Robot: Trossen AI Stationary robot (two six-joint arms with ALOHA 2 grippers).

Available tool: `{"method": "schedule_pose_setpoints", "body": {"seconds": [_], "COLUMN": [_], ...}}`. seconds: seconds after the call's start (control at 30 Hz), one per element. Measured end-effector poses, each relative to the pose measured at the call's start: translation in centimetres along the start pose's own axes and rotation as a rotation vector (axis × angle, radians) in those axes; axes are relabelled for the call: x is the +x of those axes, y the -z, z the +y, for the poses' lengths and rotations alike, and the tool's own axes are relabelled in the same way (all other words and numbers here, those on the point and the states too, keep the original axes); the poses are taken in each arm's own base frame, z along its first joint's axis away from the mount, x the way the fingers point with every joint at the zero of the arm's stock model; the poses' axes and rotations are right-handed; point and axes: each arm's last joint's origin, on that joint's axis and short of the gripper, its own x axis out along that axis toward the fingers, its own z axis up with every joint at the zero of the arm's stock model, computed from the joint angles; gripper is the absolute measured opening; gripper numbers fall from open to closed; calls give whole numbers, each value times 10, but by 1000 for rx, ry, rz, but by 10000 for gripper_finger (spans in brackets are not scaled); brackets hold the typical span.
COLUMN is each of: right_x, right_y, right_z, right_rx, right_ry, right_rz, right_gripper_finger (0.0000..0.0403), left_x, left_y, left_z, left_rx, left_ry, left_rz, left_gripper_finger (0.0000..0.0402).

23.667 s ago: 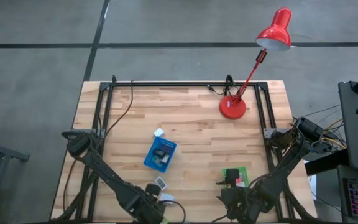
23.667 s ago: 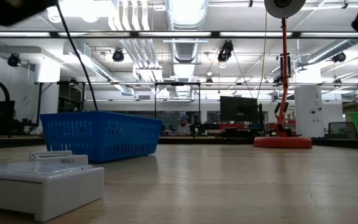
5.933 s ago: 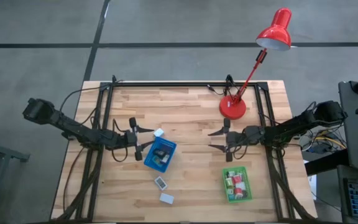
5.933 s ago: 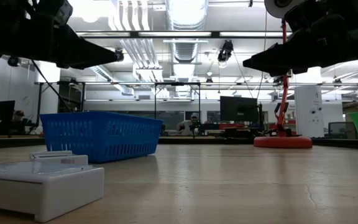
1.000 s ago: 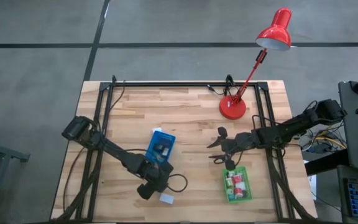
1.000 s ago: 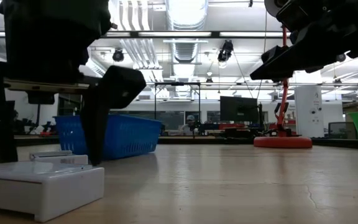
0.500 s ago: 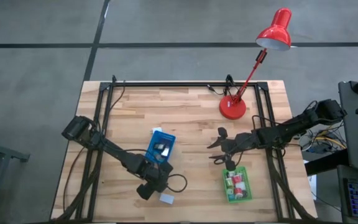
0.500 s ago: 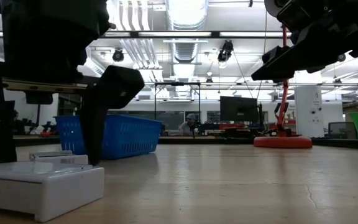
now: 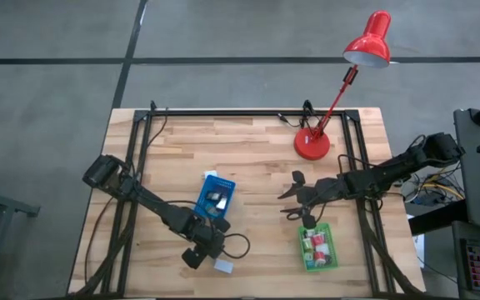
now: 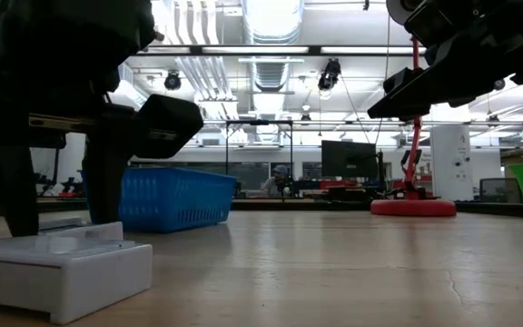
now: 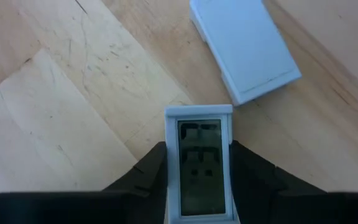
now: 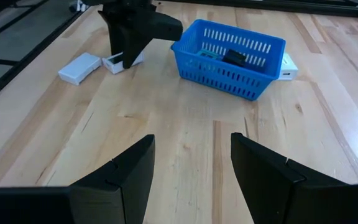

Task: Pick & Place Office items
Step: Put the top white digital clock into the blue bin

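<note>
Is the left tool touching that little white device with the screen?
Touching. The left wrist view shows the left tool with a dark finger pressed against each long side of the white screen device, no gap visible.

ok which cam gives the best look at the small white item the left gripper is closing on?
Left wrist view: the white item fills the gap between the left gripper's fingers, dark window visible. In the high view the arm covers it. The right wrist view shows it small and distant.
</note>
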Motion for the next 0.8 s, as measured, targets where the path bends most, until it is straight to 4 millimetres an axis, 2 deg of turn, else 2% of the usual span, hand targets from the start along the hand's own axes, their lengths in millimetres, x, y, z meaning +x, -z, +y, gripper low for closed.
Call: {"method": "schedule_pose_setpoints", "body": {"seconds": [0.43, 0.8], "right_x": [0, 0], "right_y": [0, 0], "right_z": [0, 0], "right_rx": [1, 0], "right_ry": [-2, -2], "right_rz": [0, 0], "right_gripper_finger": [203, 203], "left_x": [1, -5], "left_y": [-1, -5], "left_z": [-5, -24], "left_rx": [15, 15], "left_ry": [-16, -1], "left_rz": [3, -7], "left_gripper_finger": [130, 130]}}
